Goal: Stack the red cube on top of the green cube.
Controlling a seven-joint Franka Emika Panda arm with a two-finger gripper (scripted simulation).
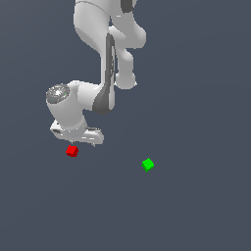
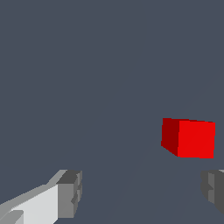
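Note:
The red cube (image 1: 72,151) lies on the dark grey floor, just below my gripper (image 1: 80,143) in the exterior view. In the wrist view the red cube (image 2: 189,138) sits ahead of the fingertips, off-centre and nearer to one finger (image 2: 213,188) than to the other finger (image 2: 70,192). My gripper (image 2: 142,192) is open, with nothing between its fingers. The green cube (image 1: 147,164) rests alone on the floor toward the exterior view's right, well apart from the red one. It does not show in the wrist view.
The white arm (image 1: 105,59) reaches down from the top of the exterior view. A flat, plain dark grey floor (image 1: 196,211) lies all around the two cubes.

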